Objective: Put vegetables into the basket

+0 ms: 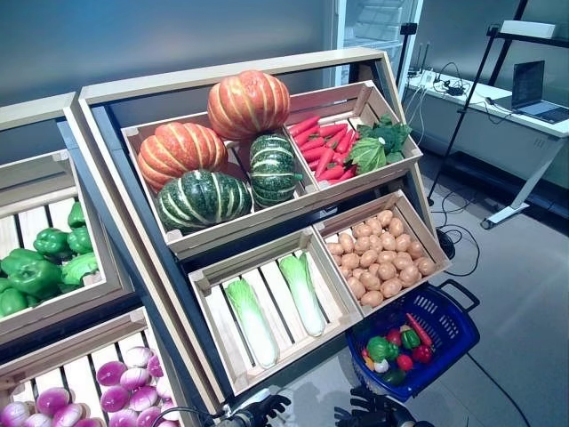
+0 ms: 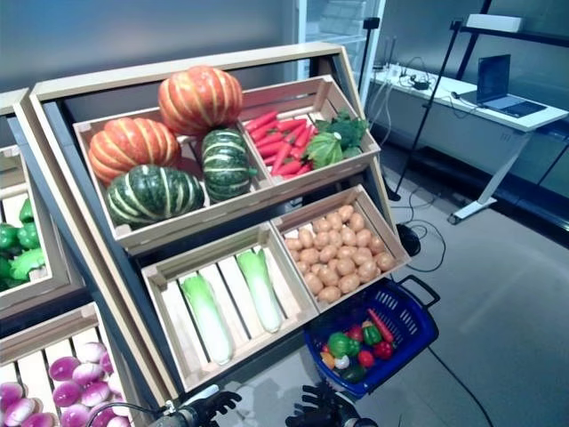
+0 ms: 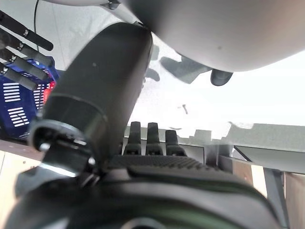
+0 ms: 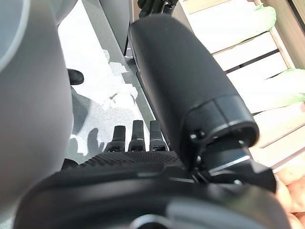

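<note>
Holding mixed vegetables [image 1: 397, 349], blue basket [image 1: 455, 322]; both hands' [image 1: 263, 410] [image 1: 373, 411] fingers spread, empty.

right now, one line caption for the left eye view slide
Both open hands, left and right, hang low before a crate stand, blue basket of vegetables on the floor.
</note>
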